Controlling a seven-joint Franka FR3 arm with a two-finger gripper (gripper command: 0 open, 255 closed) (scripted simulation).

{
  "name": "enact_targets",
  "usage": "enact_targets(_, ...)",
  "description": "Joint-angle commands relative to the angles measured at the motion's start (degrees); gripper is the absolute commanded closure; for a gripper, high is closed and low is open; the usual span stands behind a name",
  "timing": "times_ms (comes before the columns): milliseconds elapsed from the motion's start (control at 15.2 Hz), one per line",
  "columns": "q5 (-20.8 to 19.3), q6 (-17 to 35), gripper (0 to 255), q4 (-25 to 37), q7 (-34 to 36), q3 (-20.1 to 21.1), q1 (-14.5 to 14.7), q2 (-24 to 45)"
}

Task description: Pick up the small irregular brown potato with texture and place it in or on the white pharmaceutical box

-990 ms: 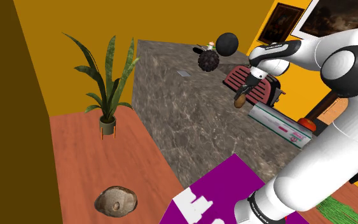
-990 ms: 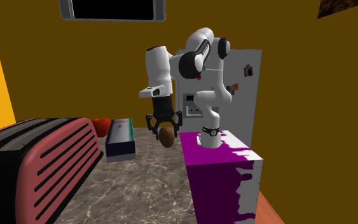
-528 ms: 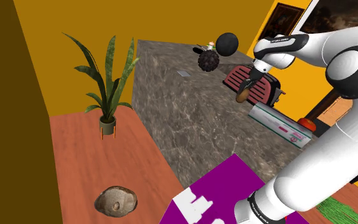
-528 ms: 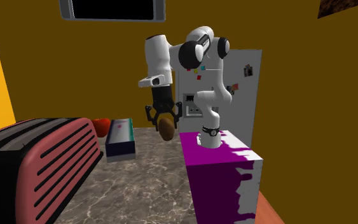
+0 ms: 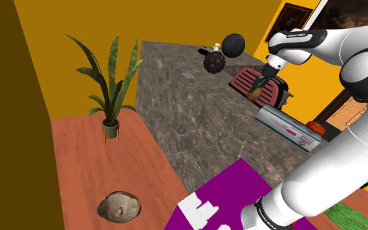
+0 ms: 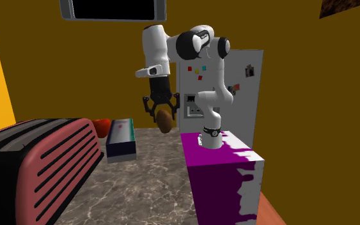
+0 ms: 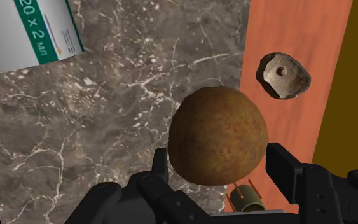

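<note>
My gripper (image 7: pixel 220 162) clamps the brown potato (image 7: pixel 217 135) high above the marbled counter (image 7: pixel 75 127): pickup done. The white box (image 7: pixel 25 28) lies beyond, well apart; carrying it across and setting it down remain, I judge.

White box (image 7: pixel 18 28), green edge band: white print reads "20 x 2", then two small letters, unclear. Fine lettering on arm (image 5: pixel 298 34), near wrist: illegible.

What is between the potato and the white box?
Just bare marble counter. In the wrist view it stretches from the potato, clasped in the tool, to the white box.
</note>
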Motion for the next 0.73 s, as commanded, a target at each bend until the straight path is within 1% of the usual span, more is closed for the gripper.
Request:
enact_targets(0,0.00,-0.49,255,0.18,-2.40,-1.22,-1.21,0.02)
enact_targets(330,0.70,-1.94,255,1.55,-9.57,-4.75,-4.76,1.23)
enact_targets(660,2.77,-3.90,255,4.67,-17.50,-8.22,-8.87,4.41)
